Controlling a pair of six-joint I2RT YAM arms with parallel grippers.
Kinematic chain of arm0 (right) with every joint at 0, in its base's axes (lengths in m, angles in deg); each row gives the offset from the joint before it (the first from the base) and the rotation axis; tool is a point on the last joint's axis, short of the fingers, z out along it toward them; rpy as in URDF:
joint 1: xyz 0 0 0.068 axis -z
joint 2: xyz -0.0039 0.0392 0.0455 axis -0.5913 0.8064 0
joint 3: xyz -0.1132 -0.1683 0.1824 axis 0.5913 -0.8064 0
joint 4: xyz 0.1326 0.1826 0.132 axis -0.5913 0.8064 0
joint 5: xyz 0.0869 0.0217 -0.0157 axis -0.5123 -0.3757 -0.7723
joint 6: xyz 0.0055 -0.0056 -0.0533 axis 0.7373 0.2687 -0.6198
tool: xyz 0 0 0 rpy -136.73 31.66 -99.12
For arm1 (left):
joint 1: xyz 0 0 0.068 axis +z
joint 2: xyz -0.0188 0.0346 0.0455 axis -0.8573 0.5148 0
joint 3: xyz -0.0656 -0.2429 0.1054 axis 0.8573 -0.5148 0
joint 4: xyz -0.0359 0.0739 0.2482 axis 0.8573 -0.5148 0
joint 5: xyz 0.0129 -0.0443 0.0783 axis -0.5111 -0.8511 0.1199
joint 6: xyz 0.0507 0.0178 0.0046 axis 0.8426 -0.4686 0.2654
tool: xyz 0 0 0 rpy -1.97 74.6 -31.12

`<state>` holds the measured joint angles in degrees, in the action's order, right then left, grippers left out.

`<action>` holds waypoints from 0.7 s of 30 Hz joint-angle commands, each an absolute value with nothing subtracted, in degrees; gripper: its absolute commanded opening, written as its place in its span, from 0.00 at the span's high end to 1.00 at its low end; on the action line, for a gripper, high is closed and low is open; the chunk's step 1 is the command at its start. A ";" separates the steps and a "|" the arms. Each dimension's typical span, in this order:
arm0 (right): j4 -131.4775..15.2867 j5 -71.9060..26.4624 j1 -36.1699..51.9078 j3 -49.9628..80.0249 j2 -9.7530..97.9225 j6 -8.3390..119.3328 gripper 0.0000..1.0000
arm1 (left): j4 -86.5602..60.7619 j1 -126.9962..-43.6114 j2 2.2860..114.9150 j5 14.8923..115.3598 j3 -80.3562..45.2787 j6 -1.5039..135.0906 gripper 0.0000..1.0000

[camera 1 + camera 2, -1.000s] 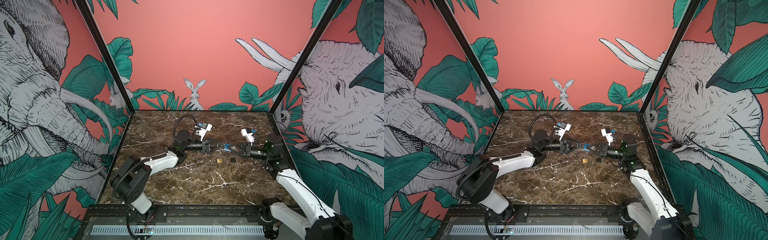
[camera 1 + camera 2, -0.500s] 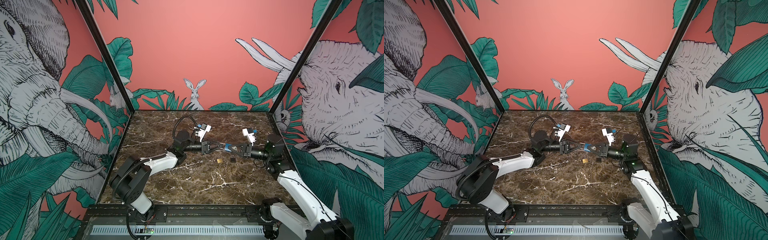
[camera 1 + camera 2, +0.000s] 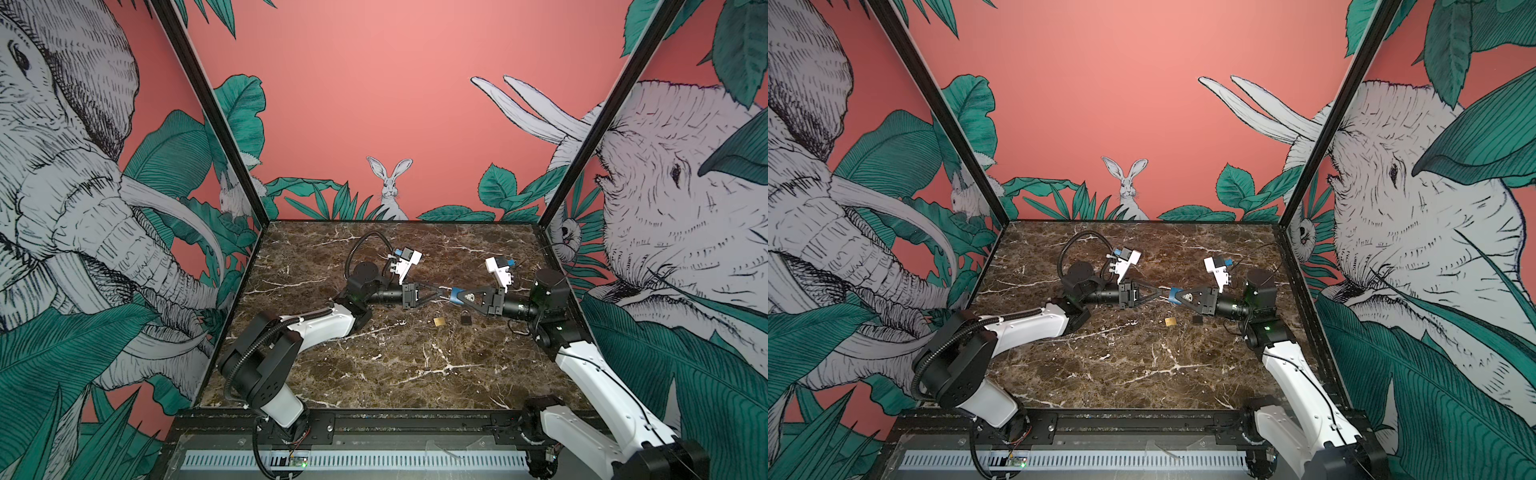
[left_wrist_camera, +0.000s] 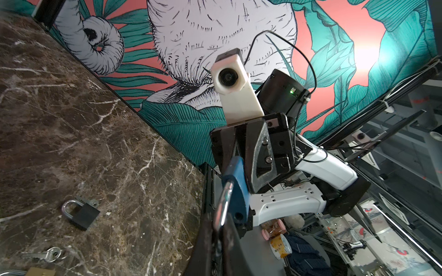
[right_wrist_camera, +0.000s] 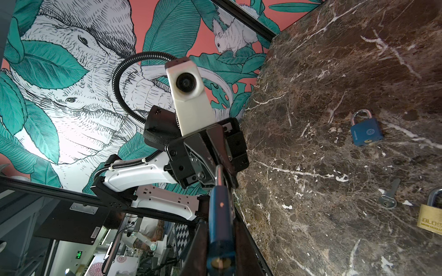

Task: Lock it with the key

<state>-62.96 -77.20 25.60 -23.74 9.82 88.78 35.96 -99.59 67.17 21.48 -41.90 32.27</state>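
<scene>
Along the left wall, the left arm (image 3: 316,328) is lying low over the table (image 3: 374,374), with a strip of marble showing between its elbow and the left edge. Near half of the table is showing bare marble between the two arm bases, and the far strip by the back wall is showing open marble too.

Mid-table, lifted off the marble, the left gripper (image 3: 437,293) is pinching the blue padlock (image 3: 454,294) by its shackle (image 4: 222,205), fingers pressed together on it. Right gripper (image 3: 462,296) is meeting it head-on, clamping the same padlock's body.

Just near of that meeting point, the brass padlock (image 3: 439,321) and black padlock (image 3: 466,318) are lying flat, apart from each other. Key (image 4: 47,254) is lying on the marble just beside the brass padlock, with neither gripper touching it. Second blue padlock (image 5: 366,130) is lying flat, well apart from the key; cannot tell its spot in the top views.

Right arm (image 3: 582,361) is running along the right edge, wrist sitting close to the right wall.

Versus a second ago: left fingers were spread in a V around the shackle and are now gripping it. Right gripper is keeping its hold. Brass and black padlocks are sitting in the same spots.
</scene>
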 commanded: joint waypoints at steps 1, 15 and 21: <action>-62.62 -77.07 25.79 -22.28 8.71 85.82 1.00 | 39.82 -99.53 64.53 20.98 -41.88 30.58 0.96; -63.49 -74.28 25.70 -25.05 4.89 79.44 1.00 | 44.11 -99.53 63.26 21.02 -42.42 22.13 1.00; -63.83 -73.73 25.50 -25.09 5.18 79.81 1.00 | 44.47 -99.53 62.79 20.89 -42.69 22.01 1.00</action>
